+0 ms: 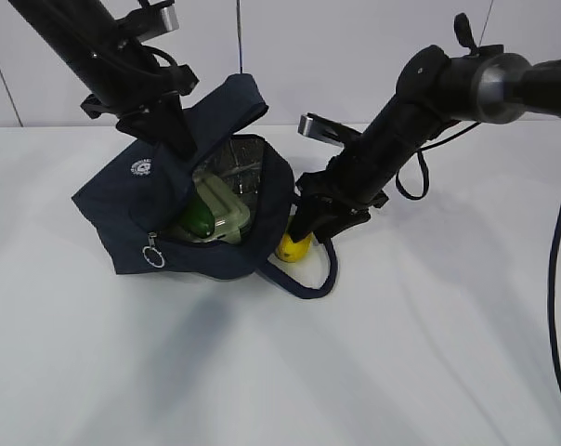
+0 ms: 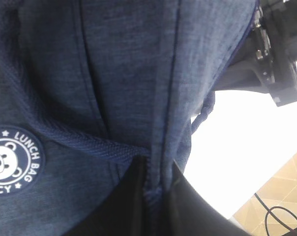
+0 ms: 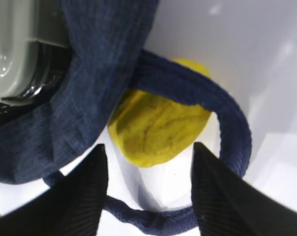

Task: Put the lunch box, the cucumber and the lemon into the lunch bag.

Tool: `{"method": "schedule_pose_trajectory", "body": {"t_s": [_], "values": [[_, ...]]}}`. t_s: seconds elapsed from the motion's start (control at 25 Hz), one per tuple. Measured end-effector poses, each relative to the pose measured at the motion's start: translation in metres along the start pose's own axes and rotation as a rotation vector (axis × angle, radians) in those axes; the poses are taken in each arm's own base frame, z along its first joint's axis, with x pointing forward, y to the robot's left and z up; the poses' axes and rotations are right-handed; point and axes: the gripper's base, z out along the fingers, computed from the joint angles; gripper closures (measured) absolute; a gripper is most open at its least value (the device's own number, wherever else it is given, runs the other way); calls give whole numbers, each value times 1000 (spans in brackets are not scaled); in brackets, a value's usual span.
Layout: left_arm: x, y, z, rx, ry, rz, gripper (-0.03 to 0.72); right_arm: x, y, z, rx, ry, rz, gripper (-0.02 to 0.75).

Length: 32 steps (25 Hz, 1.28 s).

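Beside the lunch bag (image 1: 123, 218), whose fabric the left gripper (image 2: 153, 196) pinches to hold its mouth open, the right gripper (image 3: 148, 191) straddles the lemon (image 3: 158, 130) with fingers wide, ready to grasp

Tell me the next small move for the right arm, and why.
Probably lower the right gripper a little and close on the lemon. Its jaws stand open on either side of the lemon, which lies on the table outside the lunch bag, partly under a handle loop. The lunch box and cucumber are already inside, and the left gripper pinches the bag's fabric.
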Motion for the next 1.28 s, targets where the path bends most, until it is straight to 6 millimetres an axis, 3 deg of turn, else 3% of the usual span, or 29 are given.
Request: {"method": "schedule_pose_trajectory", "body": {"t_s": [0.52, 0.76, 1.28], "values": [[0, 10, -5, -2, -12, -23, 673, -4, 1, 1, 9, -38, 35, 335], [0, 10, -5, -2, -12, -18, 673, -8, 16, 12, 19, -49, 17, 335], [-1, 10, -6, 13, -17, -12, 673, -11, 26, 24, 105, -58, 27, 344]]}}
